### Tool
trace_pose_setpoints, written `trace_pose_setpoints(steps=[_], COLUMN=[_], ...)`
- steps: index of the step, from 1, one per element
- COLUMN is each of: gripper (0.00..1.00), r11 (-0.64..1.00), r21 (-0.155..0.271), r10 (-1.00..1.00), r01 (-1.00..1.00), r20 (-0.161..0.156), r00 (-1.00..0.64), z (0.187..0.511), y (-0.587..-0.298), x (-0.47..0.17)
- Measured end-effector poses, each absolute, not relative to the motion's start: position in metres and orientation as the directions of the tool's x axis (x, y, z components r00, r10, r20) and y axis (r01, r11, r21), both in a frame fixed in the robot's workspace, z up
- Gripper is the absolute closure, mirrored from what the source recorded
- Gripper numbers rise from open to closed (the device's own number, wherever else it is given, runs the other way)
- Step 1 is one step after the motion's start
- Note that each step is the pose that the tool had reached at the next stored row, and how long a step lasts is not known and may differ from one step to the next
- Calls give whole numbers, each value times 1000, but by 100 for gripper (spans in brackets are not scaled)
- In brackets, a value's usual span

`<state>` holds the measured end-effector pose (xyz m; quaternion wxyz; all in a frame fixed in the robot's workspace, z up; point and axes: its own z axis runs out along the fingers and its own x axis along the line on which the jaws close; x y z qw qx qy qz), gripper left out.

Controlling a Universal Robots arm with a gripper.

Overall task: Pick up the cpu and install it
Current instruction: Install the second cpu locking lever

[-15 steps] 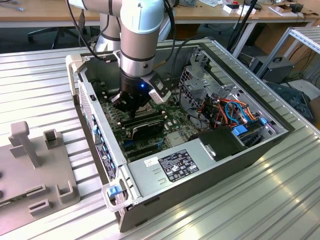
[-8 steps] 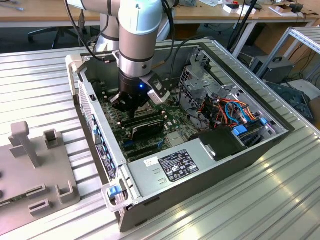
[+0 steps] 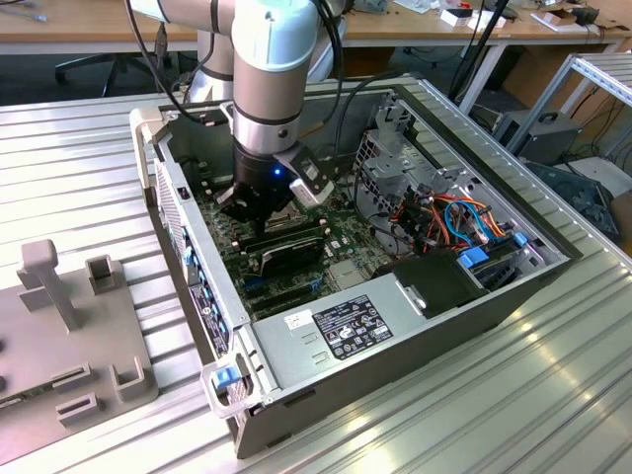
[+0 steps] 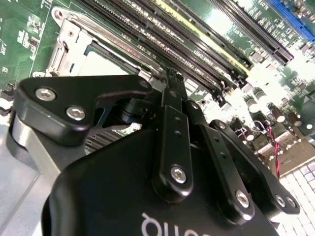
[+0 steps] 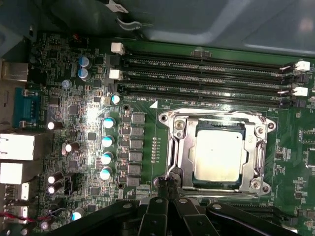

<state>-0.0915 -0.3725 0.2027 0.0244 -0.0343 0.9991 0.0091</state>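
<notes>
Cpu task at seating stage. Computer case (image 3: 395, 326) lies open on bench; arm reaches inside over motherboard (image 5: 74, 113). Metal frame (image 5: 178, 147) surrounds socket. Gripper (image 5: 170, 183) fingertips pressed together, holding nothing, at frame's edge. Cpu (image 5: 218, 155) sits flat in socket. Next move likely calls for fine frame work.

Ribbed aluminium tabletop (image 3: 474, 415), wooden workbench (image 3: 79, 39) behind, metal shelving (image 3: 602, 79) beside.

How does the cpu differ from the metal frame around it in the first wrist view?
The cpu is a flat, dull, pale-grey square with a plain top; the metal frame is shiny, with cutouts, screws and an open middle. The cpu is smaller and lies inside the frame's opening, while the frame borders it on all sides. Both lie flat on the green board, just ahead of the gripper.
</notes>
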Motion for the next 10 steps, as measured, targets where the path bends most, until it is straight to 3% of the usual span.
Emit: trace_pose_setpoints(steps=[10], gripper=[89], r11=[997], r21=[14], r10=[-69], r01=[-69], r20=[-49], r00=[-996], z=[202], y=[-372], x=[-92])
